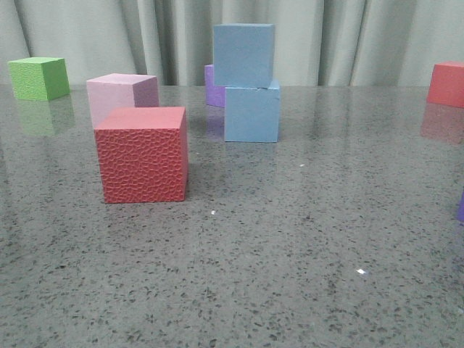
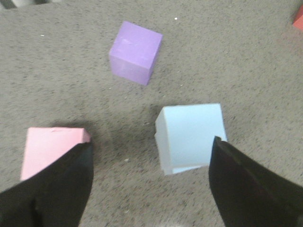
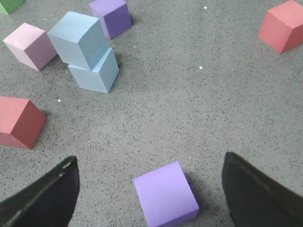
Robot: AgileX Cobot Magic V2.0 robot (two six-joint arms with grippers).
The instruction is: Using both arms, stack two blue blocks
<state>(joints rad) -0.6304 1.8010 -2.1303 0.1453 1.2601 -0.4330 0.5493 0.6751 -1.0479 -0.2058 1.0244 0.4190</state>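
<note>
Two pale blue blocks stand stacked in the middle far part of the table. The upper one (image 1: 243, 55) sits on the lower one (image 1: 251, 114), shifted a little left and turned. The right wrist view shows the upper (image 3: 79, 37) and lower (image 3: 97, 73) blocks too. In the left wrist view the top block (image 2: 191, 135) hides most of the lower one. My left gripper (image 2: 151, 143) is open and empty above and beside the stack. My right gripper (image 3: 150, 160) is open and empty over a purple cube (image 3: 164, 194). Neither gripper shows in the front view.
A textured red cube (image 1: 142, 154) stands front left with a pink cube (image 1: 122, 93) behind it. A green cube (image 1: 39, 77) is far left, a purple cube (image 1: 212, 85) behind the stack, another red cube (image 1: 447, 83) far right. Grey curtains hang behind the table.
</note>
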